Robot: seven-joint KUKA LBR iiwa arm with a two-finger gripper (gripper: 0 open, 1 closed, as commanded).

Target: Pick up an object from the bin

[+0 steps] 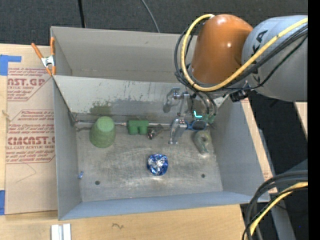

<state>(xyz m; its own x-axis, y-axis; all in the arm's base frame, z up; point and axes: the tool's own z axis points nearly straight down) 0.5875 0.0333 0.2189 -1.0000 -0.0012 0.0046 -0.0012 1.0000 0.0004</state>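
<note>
Lighting: bright, diffuse, from overhead.
Grey metal bin: far wall palest, floor dimmer and mottled.
Glossy orange dome cover on the arm: broad soft highlight on top, no hard glare.
Shadow: faint, beneath the arm, right of floor.
Shiny blue-and-white crumpled ball, near centre: small bright glints.

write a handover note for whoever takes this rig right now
Hand: open, holding nothing, low near the back wall of the bin, right of centre.
Things: pale green cup at back left; green block to its right; small dark piece between the block and the hand; grey-green lump just right of the hand; blue-and-white crumpled ball alone on the floor nearer the front.
Done: nothing picked yet.
Left: close on one thing and lift it out.
</note>
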